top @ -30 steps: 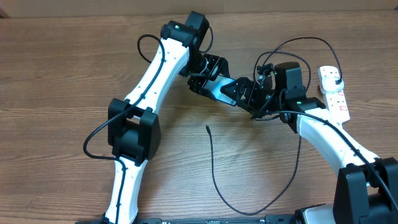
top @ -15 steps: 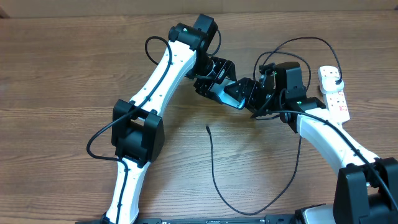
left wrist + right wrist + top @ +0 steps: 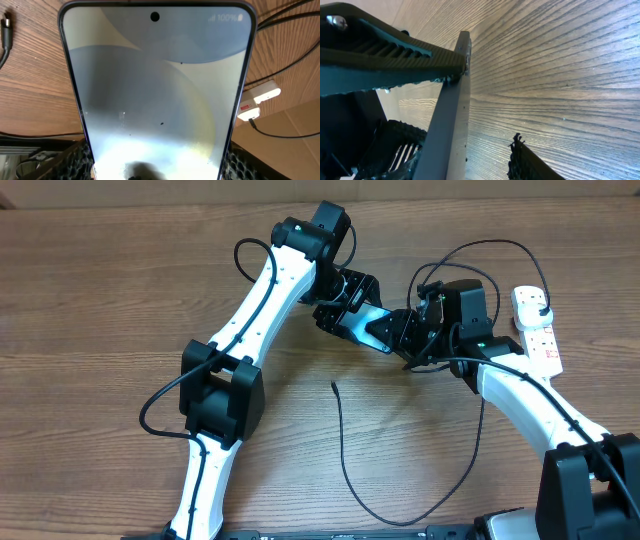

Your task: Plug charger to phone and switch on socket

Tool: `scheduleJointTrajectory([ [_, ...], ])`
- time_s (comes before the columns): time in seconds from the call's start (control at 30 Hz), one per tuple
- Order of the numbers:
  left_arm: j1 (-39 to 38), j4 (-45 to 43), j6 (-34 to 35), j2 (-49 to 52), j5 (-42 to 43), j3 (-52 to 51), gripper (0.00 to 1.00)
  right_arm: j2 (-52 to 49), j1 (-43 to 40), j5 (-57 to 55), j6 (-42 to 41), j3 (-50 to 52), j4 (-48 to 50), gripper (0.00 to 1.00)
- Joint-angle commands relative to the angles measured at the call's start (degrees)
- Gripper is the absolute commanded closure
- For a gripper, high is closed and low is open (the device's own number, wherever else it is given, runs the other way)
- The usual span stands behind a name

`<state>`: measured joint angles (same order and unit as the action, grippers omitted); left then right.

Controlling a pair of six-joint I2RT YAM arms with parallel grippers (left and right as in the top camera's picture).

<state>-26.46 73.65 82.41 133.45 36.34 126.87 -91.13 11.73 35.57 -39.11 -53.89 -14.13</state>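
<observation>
Up top, phone: phone held over the tabletop between left fingers and right fingers; only a cyan sliver shows, so can't read the grip from here.
Up top, charger: charger lies loose, tip well apart from the phone; its far end vanishes behind the right arm.
Up top, socket: socket by the right edge.
Left wrist, grip: left fingers pinching the phone's near end, just mesh pads peeking into the bottom corners.
Left wrist, extras: charger tip cropped top-left, socket tiny past the phone's right side.
Right wrist, grip: phone edge-on; one finger touches it, the other stands apart, so spread, not pinching; both cropped.
</observation>
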Motion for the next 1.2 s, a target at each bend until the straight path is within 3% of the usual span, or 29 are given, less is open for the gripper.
scheduleJointTrajectory([
  [0.0, -0.59, -0.24, 0.59, 0.26, 2.05, 1.64, 0.96, 0.02, 0.22, -0.2, 0.09, -1.14, 0.37, 0.55],
  [0.63, -1.99, -2.1, 2.86, 0.26, -1.73, 1.64, 0.96, 0.02, 0.22, -1.44, 0.07, -1.14, 0.37, 0.56],
  [1.17, -2.95, -2.43, 4.31, 0.26, -2.32, 1.64, 0.96, 0.02, 0.22, -1.44, 0.07, -1.14, 0.33, 0.64],
])
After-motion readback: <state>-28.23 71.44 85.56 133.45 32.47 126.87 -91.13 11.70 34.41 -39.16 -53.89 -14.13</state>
